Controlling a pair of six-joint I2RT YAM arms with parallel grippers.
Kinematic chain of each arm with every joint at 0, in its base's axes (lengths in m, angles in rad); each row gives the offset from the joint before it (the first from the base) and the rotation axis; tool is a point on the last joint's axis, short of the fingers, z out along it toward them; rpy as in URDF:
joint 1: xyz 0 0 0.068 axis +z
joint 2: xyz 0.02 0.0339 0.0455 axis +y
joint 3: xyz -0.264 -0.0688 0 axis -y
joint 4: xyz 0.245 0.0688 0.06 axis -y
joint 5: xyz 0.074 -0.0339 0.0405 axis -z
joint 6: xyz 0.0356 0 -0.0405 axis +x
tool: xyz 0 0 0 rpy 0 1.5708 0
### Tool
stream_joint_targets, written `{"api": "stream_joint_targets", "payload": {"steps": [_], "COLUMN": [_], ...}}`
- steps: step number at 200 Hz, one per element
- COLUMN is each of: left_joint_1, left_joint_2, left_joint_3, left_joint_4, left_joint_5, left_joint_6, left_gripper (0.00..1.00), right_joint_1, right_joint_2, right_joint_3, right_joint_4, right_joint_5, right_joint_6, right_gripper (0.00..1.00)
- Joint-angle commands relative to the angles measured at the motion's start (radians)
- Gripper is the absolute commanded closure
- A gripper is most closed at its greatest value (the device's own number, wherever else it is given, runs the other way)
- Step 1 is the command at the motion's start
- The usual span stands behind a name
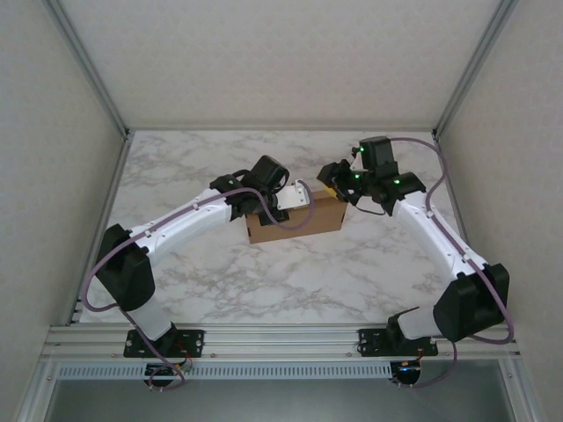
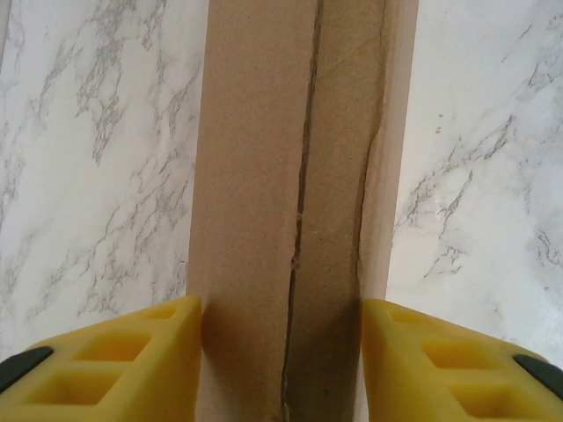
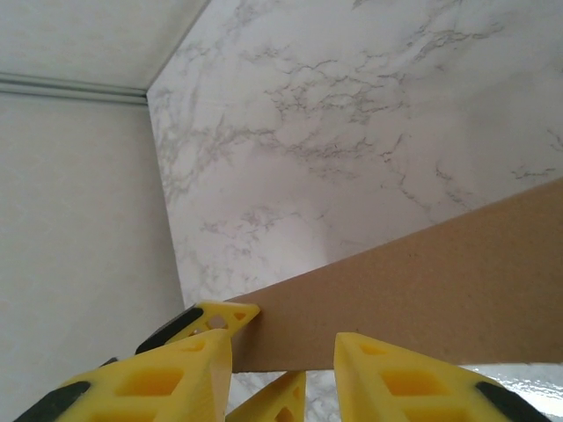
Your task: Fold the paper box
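The left jaws are clamped on the box [image 2: 255, 176] across its width, one pad pressed to each side. The box runs on ahead of them over the table [image 2: 97, 176]. The right jaws stand part open, holding nothing, with the box's other end just beyond their tips.

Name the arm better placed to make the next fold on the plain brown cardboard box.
Right, probably. The right gripper sits open at the right end of the brown cardboard box, poised at a panel edge. The left gripper clamps the box's sides, seemingly steadying it.
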Motion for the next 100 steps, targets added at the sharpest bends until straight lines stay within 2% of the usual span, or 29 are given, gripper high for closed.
{"api": "stream_joint_targets", "payload": {"steps": [1,100], "left_joint_1": [0.003,-0.001], "left_joint_2": [-0.014,-0.044], "left_joint_3": [-0.029,-0.063], "left_joint_4": [0.003,0.018], "left_joint_5": [0.003,-0.013], "left_joint_6": [0.005,0.005], "left_gripper": [0.52,0.46], "right_joint_1": [0.019,0.046], "right_joint_2": [0.007,0.076], "right_joint_3": [0.019,-0.165], "right_joint_4": [-0.004,0.0], "right_joint_5": [0.067,0.15], "right_joint_6": [-0.019,-0.032], "right_gripper": [0.66,0.68]}}
